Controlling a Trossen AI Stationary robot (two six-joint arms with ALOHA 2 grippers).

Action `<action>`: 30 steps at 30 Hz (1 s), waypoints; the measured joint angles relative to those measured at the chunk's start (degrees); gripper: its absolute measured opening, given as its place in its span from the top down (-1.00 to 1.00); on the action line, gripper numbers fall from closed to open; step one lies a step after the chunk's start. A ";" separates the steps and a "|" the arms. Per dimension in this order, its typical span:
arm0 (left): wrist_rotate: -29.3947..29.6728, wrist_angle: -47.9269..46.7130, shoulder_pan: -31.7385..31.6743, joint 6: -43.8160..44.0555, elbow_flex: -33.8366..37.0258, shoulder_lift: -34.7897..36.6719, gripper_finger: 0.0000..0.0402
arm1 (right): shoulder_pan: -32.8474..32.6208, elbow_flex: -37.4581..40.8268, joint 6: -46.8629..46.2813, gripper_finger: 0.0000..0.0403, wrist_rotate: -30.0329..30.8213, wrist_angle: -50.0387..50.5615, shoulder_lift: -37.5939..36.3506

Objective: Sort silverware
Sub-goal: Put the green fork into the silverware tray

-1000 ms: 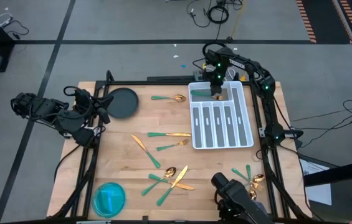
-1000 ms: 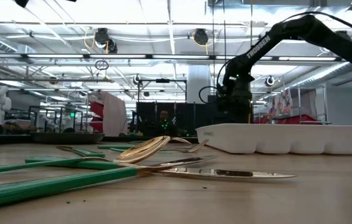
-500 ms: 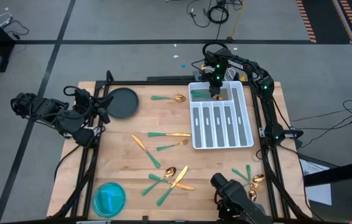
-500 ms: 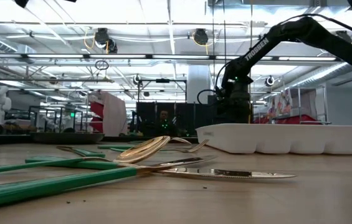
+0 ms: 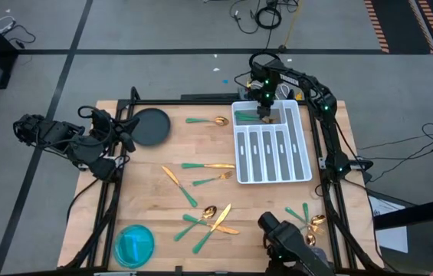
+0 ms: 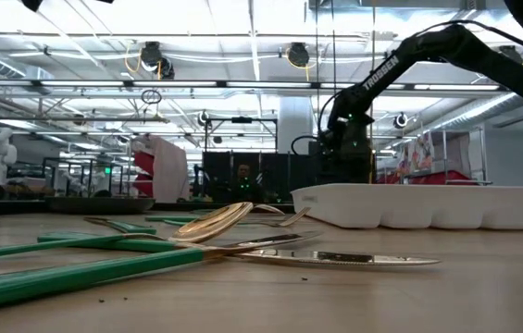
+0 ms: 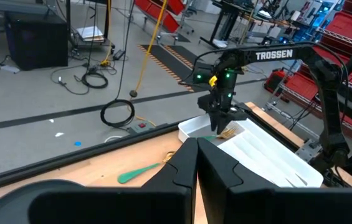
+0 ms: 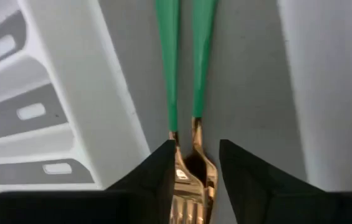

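My right gripper (image 5: 264,115) points down into the far cross compartment of the white divided tray (image 5: 308,172). In the right wrist view it (image 8: 197,155) is open. Its fingers stand on either side of the gold heads of two forks (image 8: 194,162), whose green handles (image 8: 166,62) lie side by side on the compartment floor. More silverware lies loose on the wooden table: a spoon (image 5: 207,120), a knife (image 5: 208,165), a fork (image 5: 212,180) and a pile (image 5: 208,218) near the front. My left gripper (image 7: 195,163) waits shut at the table's left edge.
A dark plate (image 5: 152,126) sits at the far left of the table. A blue bowl (image 5: 135,244) stands at the near left corner. A few more pieces (image 5: 308,217) lie at the near right. The tray's long slots (image 5: 270,149) run toward the near edge.
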State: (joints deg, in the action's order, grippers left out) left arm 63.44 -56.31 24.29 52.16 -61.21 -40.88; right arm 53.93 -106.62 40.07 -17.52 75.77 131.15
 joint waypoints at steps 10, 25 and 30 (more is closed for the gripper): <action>3.06 -2.62 -0.55 0.02 0.00 0.00 0.91 | -4.17 -13.16 -5.85 0.15 1.30 -1.68 -6.87; 0.22 -4.92 -2.27 -0.02 0.00 -0.02 0.91 | -21.57 -20.40 -5.85 0.07 15.93 -21.08 -4.16; -2.55 -6.16 -2.26 0.00 0.00 -0.03 0.91 | -24.35 -20.40 -10.23 0.07 10.62 -9.49 -3.89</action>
State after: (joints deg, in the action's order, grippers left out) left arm 60.89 -62.48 22.03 52.16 -61.21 -40.92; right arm 29.58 -127.02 29.83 -6.90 66.29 127.26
